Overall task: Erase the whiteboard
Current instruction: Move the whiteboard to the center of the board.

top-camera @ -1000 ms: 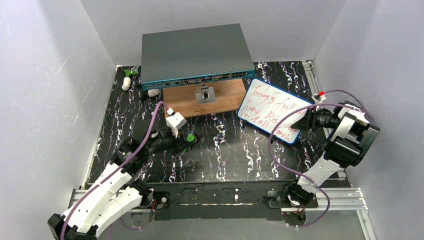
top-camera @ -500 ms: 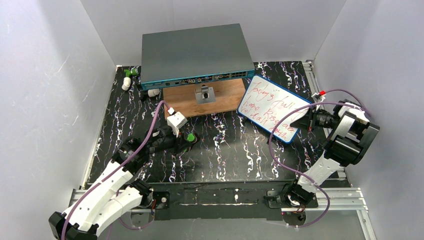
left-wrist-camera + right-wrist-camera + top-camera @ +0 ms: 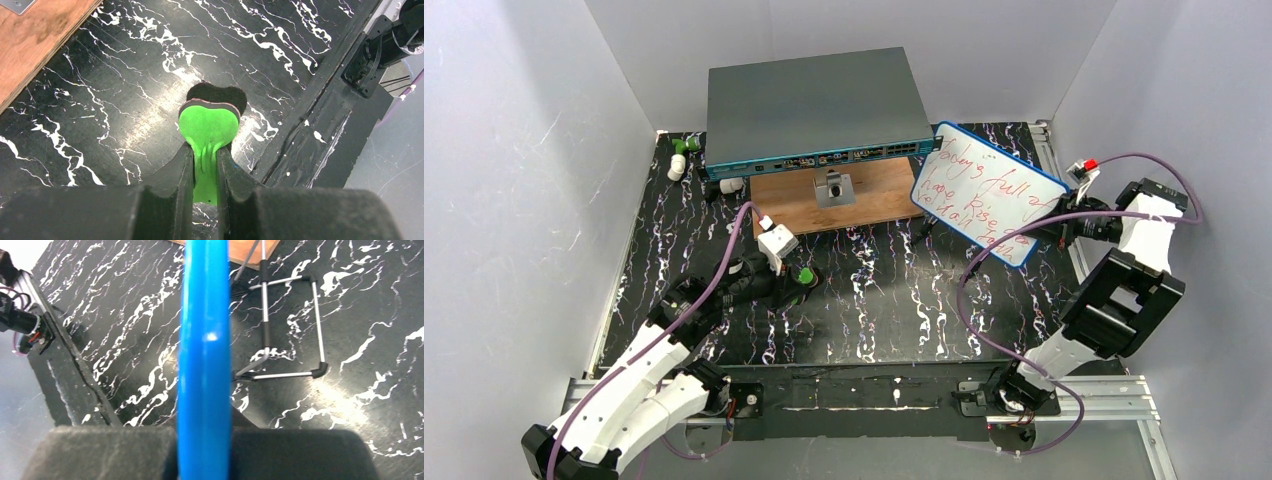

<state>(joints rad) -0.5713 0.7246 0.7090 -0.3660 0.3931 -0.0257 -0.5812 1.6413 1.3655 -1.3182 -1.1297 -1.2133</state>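
The whiteboard (image 3: 986, 193), white with a blue frame and red handwriting, is held tilted above the mat at the right. My right gripper (image 3: 1049, 224) is shut on its right edge; in the right wrist view only the blue edge (image 3: 205, 355) shows between the jaws. A folding wire stand (image 3: 290, 340) hangs behind the board over the mat. My left gripper (image 3: 792, 280) is shut on a green eraser (image 3: 803, 275) with a dark felt sole, well above the mat at centre left; the left wrist view shows the eraser (image 3: 207, 127) pinched between the fingers.
A grey-teal network switch box (image 3: 814, 110) sits at the back, over a brown wooden board (image 3: 834, 200) with a small metal bracket (image 3: 834, 188). Small white and green caps (image 3: 680, 155) lie at the back left. Grey walls enclose the black marbled mat (image 3: 874, 300).
My right gripper has lifted the whiteboard off the mat and tilted it up. The left gripper with the eraser has barely moved.
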